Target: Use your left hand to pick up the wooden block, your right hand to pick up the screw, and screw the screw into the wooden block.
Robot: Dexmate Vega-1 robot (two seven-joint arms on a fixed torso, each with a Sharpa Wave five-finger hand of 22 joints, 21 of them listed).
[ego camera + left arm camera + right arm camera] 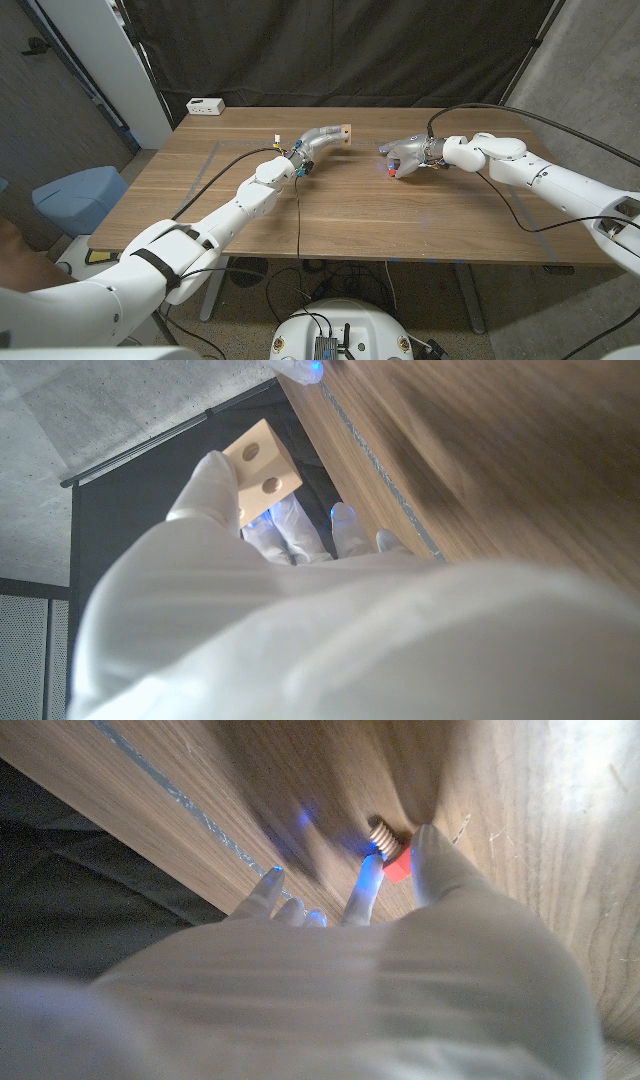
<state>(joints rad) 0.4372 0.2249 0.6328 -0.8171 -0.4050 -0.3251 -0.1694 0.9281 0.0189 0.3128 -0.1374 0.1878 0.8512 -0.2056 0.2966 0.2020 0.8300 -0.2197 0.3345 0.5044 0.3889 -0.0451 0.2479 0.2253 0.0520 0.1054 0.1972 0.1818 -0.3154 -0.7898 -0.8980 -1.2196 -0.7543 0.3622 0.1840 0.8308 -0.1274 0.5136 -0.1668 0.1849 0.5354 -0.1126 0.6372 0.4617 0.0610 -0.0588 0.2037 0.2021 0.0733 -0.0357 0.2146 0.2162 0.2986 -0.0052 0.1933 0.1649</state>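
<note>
Left hand (pixel 318 137) held the wooden block (pixel 344 130) in its fingers near the far edge of the table (pixel 400 220), and two round holes showed on the block's face. Right hand (pixel 405 157) was on the tabletop, and its fingers pinched the screw (pixel 385 840), which had a red part and a threaded tip.

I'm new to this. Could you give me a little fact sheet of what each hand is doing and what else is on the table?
Left hand: holds the wooden block near the table's far edge
Right hand: pinches the screw, which has a red part
Block face: two round holes showing
Table: wooden
Also there: white box at the far left corner
</note>
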